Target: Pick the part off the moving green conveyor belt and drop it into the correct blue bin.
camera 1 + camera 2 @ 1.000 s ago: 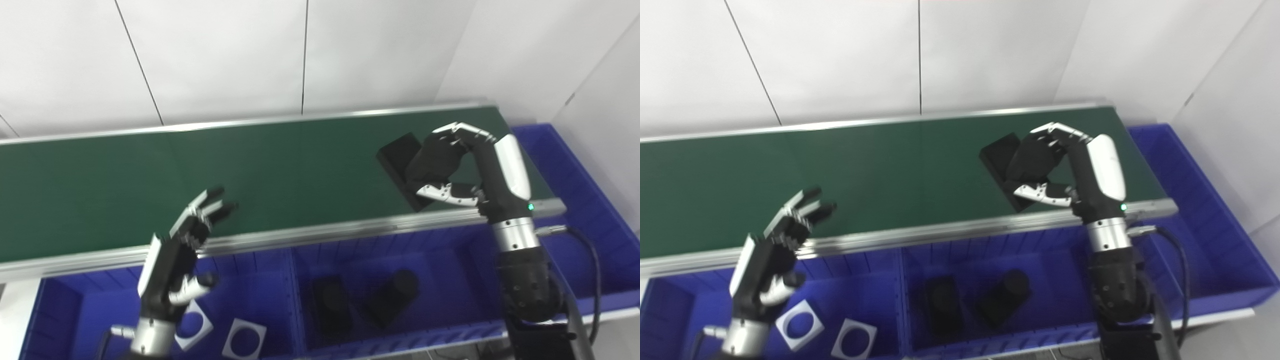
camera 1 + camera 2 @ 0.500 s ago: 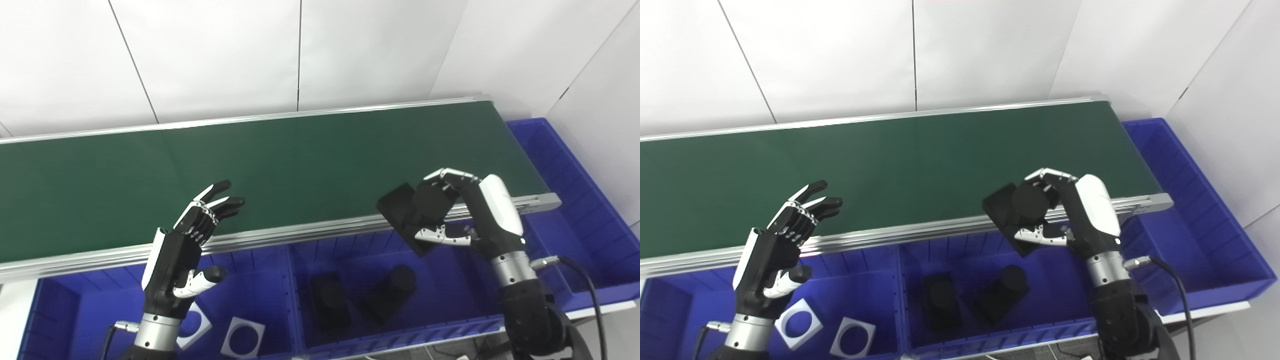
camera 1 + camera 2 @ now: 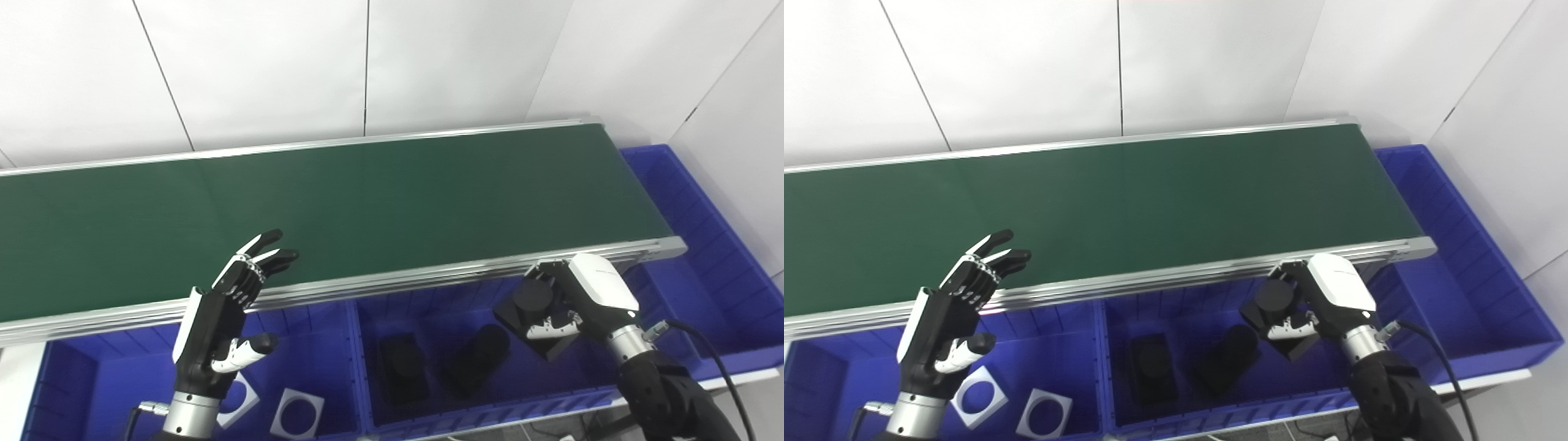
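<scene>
My right hand [image 3: 572,303] is shut on a black part [image 3: 531,316], a flat block with a round boss, and holds it over the right side of the middle blue bin [image 3: 490,410], just below the belt's near rail. Two similar black parts [image 3: 401,367] [image 3: 481,358] lie in that bin. The green conveyor belt [image 3: 343,196] carries nothing. My left hand [image 3: 223,321] is open and empty, raised over the left blue bin [image 3: 73,380] at the belt's near edge.
Two white square plates with round holes [image 3: 298,414] [image 3: 236,401] lie in the left bin. Another blue bin [image 3: 716,257] wraps round the belt's right end. An aluminium rail [image 3: 398,285] edges the belt. A black cable [image 3: 723,361] trails from my right wrist.
My right hand has carried the black part off the belt, toward me and down over the middle bin. The left hand has barely moved. The camera shifted after the oldest frames.
</scene>
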You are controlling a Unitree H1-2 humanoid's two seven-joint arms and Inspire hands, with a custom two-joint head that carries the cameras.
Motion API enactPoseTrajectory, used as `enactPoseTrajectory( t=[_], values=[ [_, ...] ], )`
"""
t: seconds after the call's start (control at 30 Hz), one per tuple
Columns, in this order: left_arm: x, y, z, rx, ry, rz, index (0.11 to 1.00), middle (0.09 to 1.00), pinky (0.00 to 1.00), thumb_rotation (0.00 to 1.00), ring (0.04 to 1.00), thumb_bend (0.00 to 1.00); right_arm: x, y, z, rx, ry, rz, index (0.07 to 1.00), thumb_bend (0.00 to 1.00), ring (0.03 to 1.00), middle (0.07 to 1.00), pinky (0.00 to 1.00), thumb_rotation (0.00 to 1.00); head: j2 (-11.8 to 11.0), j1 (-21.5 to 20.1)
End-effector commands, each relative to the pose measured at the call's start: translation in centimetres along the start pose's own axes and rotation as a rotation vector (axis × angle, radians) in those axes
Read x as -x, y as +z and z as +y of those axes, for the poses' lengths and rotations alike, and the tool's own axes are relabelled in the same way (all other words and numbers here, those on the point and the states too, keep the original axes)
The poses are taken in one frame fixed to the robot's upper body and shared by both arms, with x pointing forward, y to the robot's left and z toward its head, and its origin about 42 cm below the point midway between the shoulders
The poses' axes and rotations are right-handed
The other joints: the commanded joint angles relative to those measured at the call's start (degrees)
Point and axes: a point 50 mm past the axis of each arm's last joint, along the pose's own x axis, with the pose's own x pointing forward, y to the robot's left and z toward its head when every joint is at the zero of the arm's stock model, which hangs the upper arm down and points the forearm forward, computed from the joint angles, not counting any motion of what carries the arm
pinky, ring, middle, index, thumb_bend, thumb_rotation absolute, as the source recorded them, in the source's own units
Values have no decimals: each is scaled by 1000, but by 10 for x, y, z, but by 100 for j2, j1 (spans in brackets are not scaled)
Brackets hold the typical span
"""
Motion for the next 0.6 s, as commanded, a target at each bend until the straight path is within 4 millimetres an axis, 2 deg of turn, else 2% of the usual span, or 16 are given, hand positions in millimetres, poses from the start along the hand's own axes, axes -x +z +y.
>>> enactPoseTrajectory(
  t=[0.0, 0.13, 0.33, 0.57],
  values=[
    [-2, 6, 1, -3, -9, -49, 840, 753, 822, 638, 797, 957, -6, -8, -20, 22, -49, 14, 499, 518, 410, 489, 375, 0, 5, 7],
    [-2, 6, 1, 0, -6, -46, 839, 751, 817, 631, 798, 958, -5, -17, -24, 56, -21, 37, 498, 518, 410, 493, 375, 0, -15, 9],
    [0, 3, 3, -7, -7, -45, 838, 750, 816, 637, 795, 956, -2, -27, -28, 80, -5, 75, 525, 515, 380, 462, 325, 0, -61, 21],
    [3, 1, 3, -12, -10, -36, 845, 753, 825, 645, 803, 953, -1, -39, -25, 113, 3, 103, 512, 517, 406, 490, 373, 0, -75, 30]
  ],
)
